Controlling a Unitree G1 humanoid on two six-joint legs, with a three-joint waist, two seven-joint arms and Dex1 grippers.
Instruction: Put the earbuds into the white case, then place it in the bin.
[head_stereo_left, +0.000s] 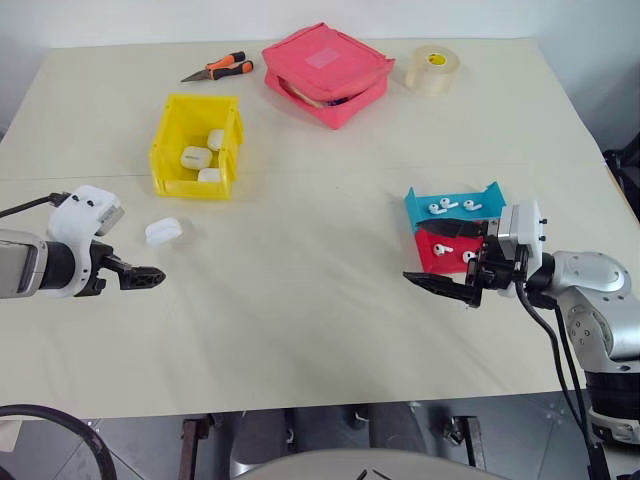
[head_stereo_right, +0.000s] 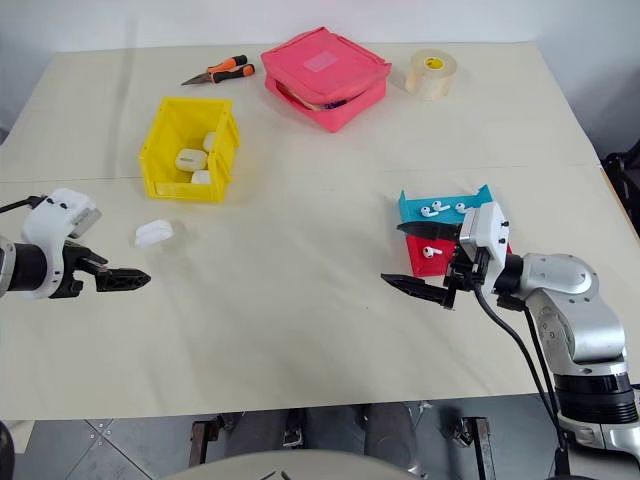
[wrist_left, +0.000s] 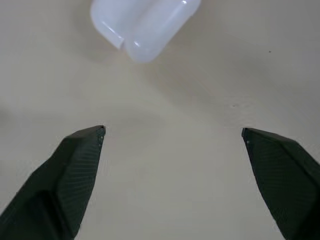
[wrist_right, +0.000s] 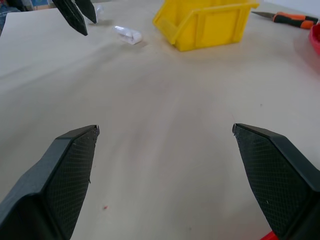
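Our left pincer (head_stereo_left: 150, 274) is hanging spread, angling down beside the white case (head_stereo_left: 163, 231), held above the table near its left edge.

- No text, label, brand, number or sign can be read on any surface in these views;
- The pale rectangular patch on the lid of the pink zipped fabric pouch (head_stereo_left: 326, 72) shows no legible lettering;
- The yellow core of the roll of clear adhesive tape (head_stereo_left: 433, 69) bears no readable print.
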